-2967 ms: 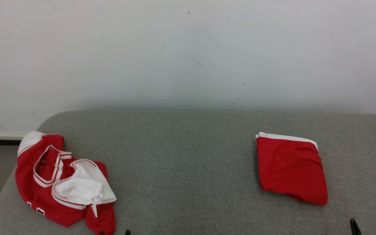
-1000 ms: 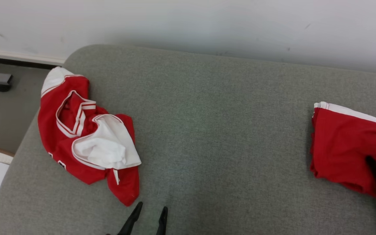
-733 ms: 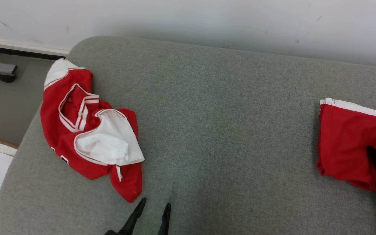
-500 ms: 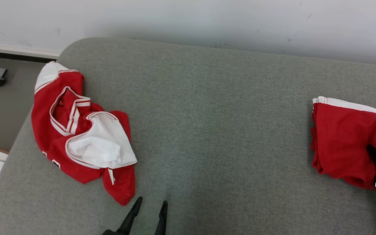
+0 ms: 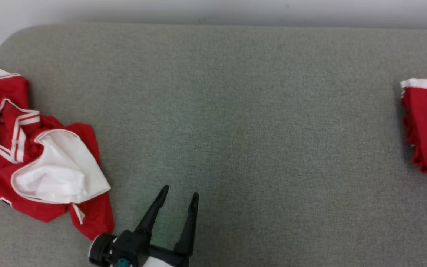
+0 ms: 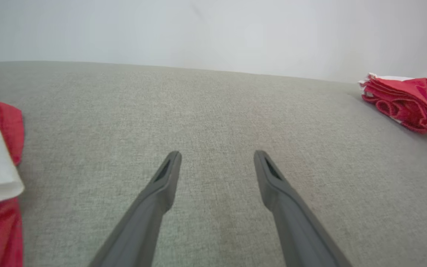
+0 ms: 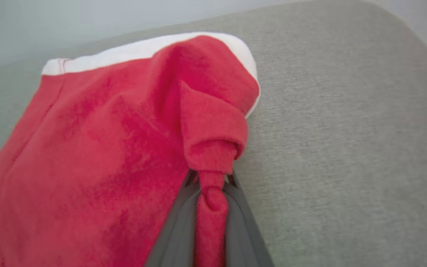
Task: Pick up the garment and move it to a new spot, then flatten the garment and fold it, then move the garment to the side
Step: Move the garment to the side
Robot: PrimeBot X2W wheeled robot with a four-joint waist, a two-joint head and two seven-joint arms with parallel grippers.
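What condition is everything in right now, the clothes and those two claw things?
folded red garment: folded, lying on the grey cushion, one corner bunched and pinched.
red and white jersey: crumpled in a heap, no claw on it.
left claw: open, empty, over bare cushion.
right claw: shut on a corner of the folded red garment.

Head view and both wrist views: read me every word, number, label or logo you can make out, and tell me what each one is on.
No text is legible.
crumpled jersey: a scrap of dark-and-white print at its lower left edge, mostly folded under, unreadable.
white strip near its hem: no lettering visible.
folded garment: plain red with a white band, no marks.
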